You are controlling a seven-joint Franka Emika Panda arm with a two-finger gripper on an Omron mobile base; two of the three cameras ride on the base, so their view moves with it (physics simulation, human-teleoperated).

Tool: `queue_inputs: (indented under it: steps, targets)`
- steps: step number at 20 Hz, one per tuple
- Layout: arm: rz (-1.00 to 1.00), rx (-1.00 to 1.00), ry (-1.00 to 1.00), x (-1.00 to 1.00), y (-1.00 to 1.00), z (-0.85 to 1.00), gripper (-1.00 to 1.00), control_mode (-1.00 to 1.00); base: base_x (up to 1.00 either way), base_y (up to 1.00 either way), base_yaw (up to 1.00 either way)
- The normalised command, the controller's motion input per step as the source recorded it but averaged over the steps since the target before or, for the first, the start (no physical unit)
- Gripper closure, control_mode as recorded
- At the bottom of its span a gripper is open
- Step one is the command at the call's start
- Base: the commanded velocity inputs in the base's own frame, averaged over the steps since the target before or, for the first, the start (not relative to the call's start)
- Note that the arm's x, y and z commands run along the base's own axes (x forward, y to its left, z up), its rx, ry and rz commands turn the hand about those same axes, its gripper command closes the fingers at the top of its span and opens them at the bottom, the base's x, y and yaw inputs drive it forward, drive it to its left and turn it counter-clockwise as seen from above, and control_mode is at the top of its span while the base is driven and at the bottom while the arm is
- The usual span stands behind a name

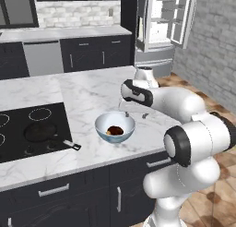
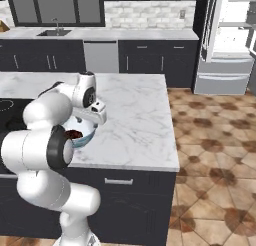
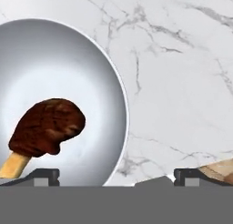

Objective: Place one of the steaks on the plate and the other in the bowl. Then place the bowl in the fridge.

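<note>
The pale bowl [image 1: 115,125] stands on the marble island near its front edge. One dark brown steak [image 1: 115,130] lies inside it, and the hand view shows that steak [image 3: 48,126] near the centre of the bowl [image 3: 68,73]. My gripper [image 1: 136,114] hovers just over the bowl's right rim, open and holding nothing. In the hand view the gripper [image 3: 119,176] straddles the rim, one fingertip [image 3: 43,175] over the bowl and the other over bare counter. My arm covers part of the bowl [image 2: 84,136]. The fridge [image 1: 161,23] stands at the back right with its doors open. The blue plate and second steak are out of view.
A black skillet [image 1: 41,133] sits on the cooktop [image 1: 18,147] left of the bowl, its handle [image 1: 71,144] pointing toward it. A grey dishwasher [image 2: 101,56] is in the back counter. Tiled floor [image 2: 215,140] lies between the island and the fridge [image 2: 225,65].
</note>
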Motion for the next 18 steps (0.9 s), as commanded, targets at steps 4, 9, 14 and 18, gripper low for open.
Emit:
queue_inputs:
  steps: [4, 9, 14, 18]
  targets:
    - [-0.05, 0.00, 0.04, 0.40, -0.11, -0.40, -1.00, -1.00, 0.00, 0.00, 0.00]
    - [-0.07, 0.00, 0.01, 0.18, -0.07, -0.30, -1.00, -1.00, 0.00, 0.00, 0.00]
    - [0.00, 0.00, 0.01, 0.12, 0.03, -0.43, -1.00, -1.00, 0.00, 0.00, 0.00]
    - [0.00, 0.00, 0.02, 0.22, 0.00, -0.43, -1.00, -1.00, 0.00, 0.00, 0.00]
